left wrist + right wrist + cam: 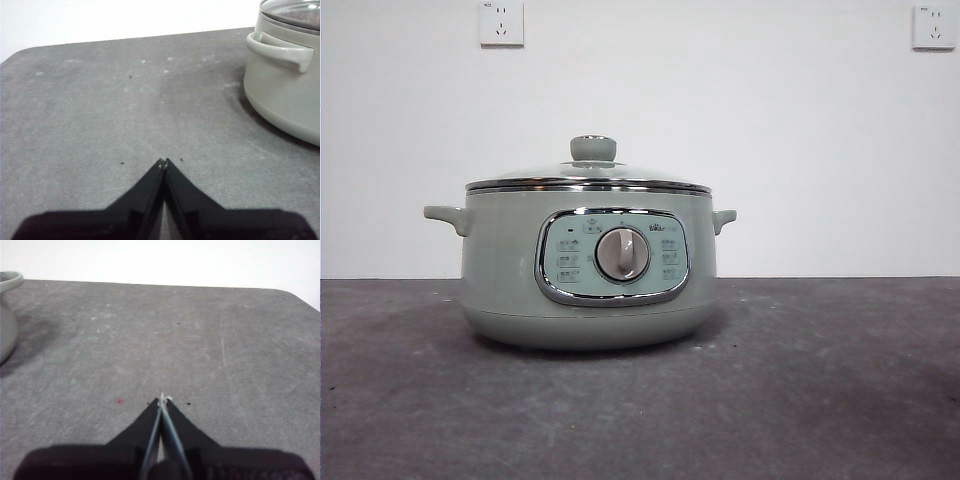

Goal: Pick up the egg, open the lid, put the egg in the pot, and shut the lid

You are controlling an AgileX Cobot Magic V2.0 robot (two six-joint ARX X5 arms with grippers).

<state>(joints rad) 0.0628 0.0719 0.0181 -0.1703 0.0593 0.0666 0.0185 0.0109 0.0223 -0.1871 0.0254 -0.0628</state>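
Note:
The pale green pot (585,265) stands in the middle of the dark grey table, its chrome-framed panel and round dial facing the front view. The glass lid (588,180) with its green knob sits shut on it. The egg is out of view in every frame. My left gripper (164,162) is shut and empty above bare table, with the pot (285,85) and one side handle off to one side. My right gripper (162,399) is shut and empty too, with just an edge of the pot (7,315) showing. Neither arm shows in the front view.
The grey table (820,400) runs wide on both sides of the pot. A white wall stands behind, with two sockets (501,22) high up. A small red speck (119,401) marks the table near my right gripper.

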